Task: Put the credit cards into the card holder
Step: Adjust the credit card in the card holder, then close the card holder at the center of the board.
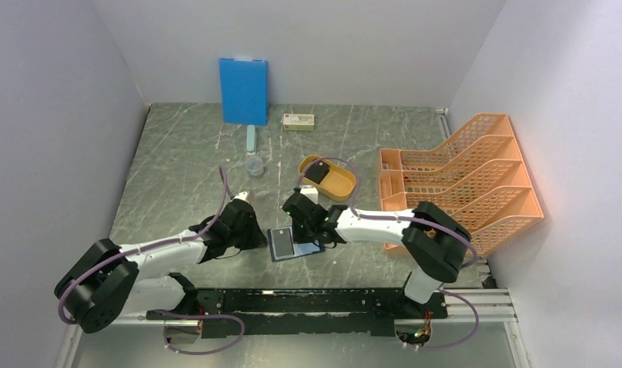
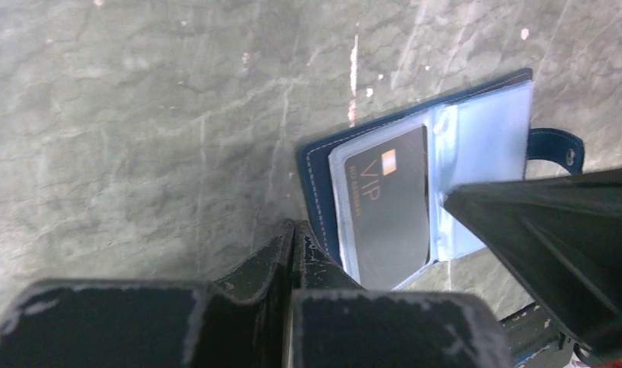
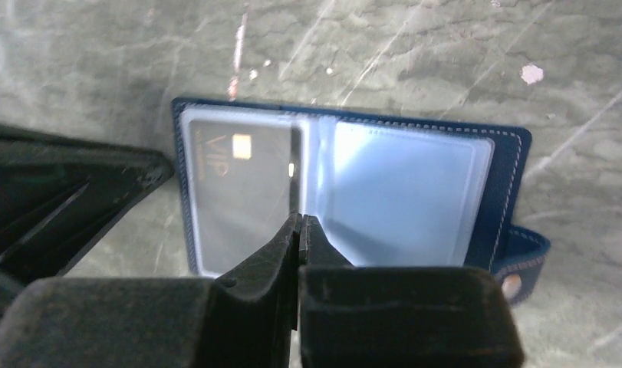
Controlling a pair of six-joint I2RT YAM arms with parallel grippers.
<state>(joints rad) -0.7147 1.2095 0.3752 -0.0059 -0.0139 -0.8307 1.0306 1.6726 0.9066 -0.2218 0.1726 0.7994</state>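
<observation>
the open card holder point(image 3: 403, 188) lay on the marble table point(image 3: 100, 61), a dark vip card point(image 3: 242, 184) in one sleeve. the left gripper point(image 2: 293, 234) was clenched at its edge and the right gripper over its middle, with nothing visibly between their fingers.

Robot lab booth; white walls point(image 1: 307, 38) box the table point(image 1: 177, 153) (arms point(image 1: 166, 253) bolted on).

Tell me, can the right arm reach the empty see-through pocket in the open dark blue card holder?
Probably yes. The right tool, shut, is right above the open dark navy-blue card holder, and its clear empty pocket lies uncovered beside the tips. The left tool sits at the opposite edge.
</observation>
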